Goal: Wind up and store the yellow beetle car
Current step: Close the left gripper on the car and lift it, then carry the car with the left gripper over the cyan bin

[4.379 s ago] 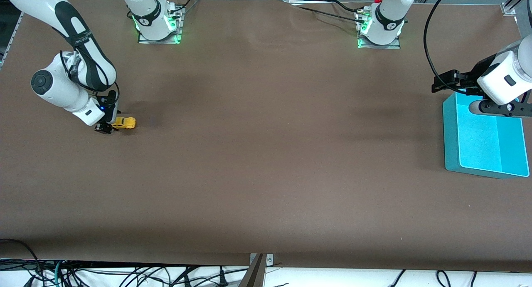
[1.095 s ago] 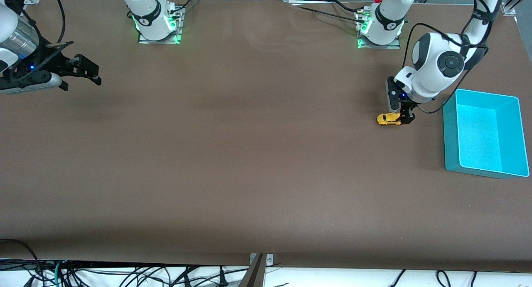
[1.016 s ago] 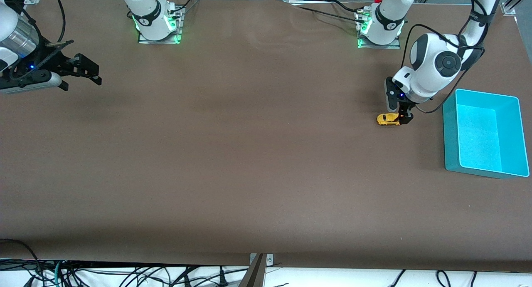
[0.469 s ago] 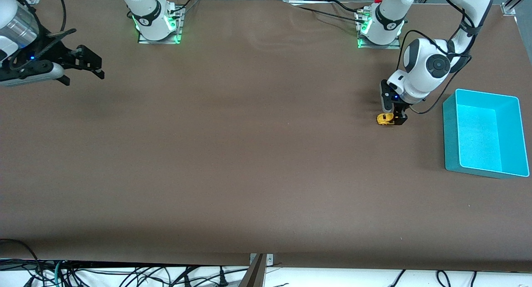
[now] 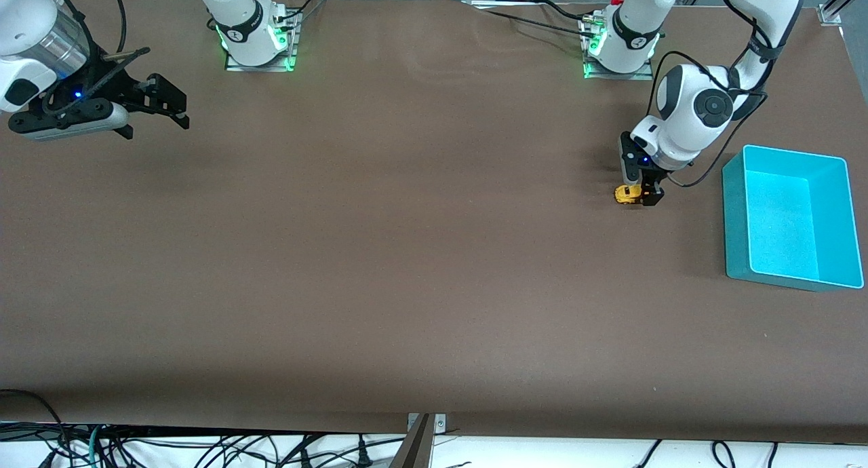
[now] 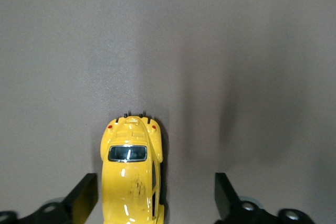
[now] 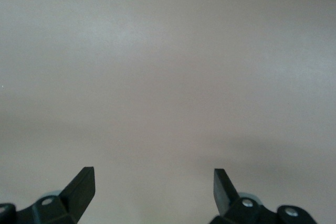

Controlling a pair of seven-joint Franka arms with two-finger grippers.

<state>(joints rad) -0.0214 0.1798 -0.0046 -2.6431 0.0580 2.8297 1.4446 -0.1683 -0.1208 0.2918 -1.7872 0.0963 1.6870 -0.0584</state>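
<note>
On the table: one brown matte table top point(image 5: 420, 264) carries one toy car and one bin; two arms work over it.
Car: a single small bright-yellow beetle-shaped toy car with dark windows point(image 5: 625, 194) stands on its wheels on the table, toward the left arm's end, well apart from the bin.
Bin: one open turquoise rectangular plastic bin point(image 5: 732, 224) sits at the left arm's end of the table; nothing shows inside it.
Left gripper: the left gripper point(image 5: 641, 191) is down at the table around the car; in the left wrist view the car point(image 6: 131, 177) lies between the two fingers point(image 6: 84, 199), close beside one and clear of the other, jaws apart and not clamped.
Right gripper: the right gripper point(image 5: 163, 108) hangs over the table at the right arm's end, waiting, jaws spread wide, holding nothing.
</note>
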